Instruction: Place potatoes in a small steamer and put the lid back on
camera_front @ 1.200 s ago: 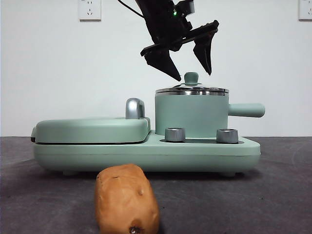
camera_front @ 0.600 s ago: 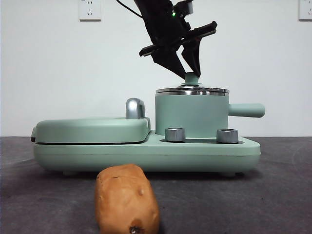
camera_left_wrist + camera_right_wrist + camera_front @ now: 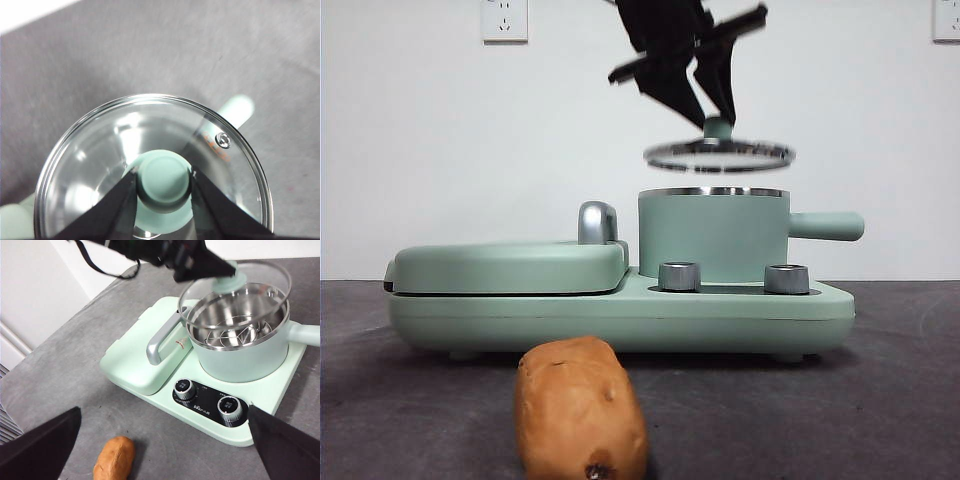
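Note:
My left gripper [image 3: 712, 112] is shut on the mint-green knob [image 3: 163, 182] of the clear glass lid [image 3: 719, 154] and holds it a little above the small steamer [image 3: 713, 236]. In the right wrist view the lid [image 3: 272, 271] hangs over the open steamer [image 3: 240, 352], which shows a steel insert inside. The potato [image 3: 580, 408] lies on the table in front of the appliance; it also shows in the right wrist view [image 3: 114, 458]. My right gripper [image 3: 165, 447] is open and empty, high above the table near the potato.
The steamer stands on a mint-green base [image 3: 620, 315] with two steel dials [image 3: 679, 276]. A flat griddle cover [image 3: 508, 266] with a steel handle [image 3: 596, 222] lies to its left. The steamer's side handle [image 3: 826, 226] points right.
My left gripper closed on the lid's knob and lifted the lid off the steamer. The potato has not moved.

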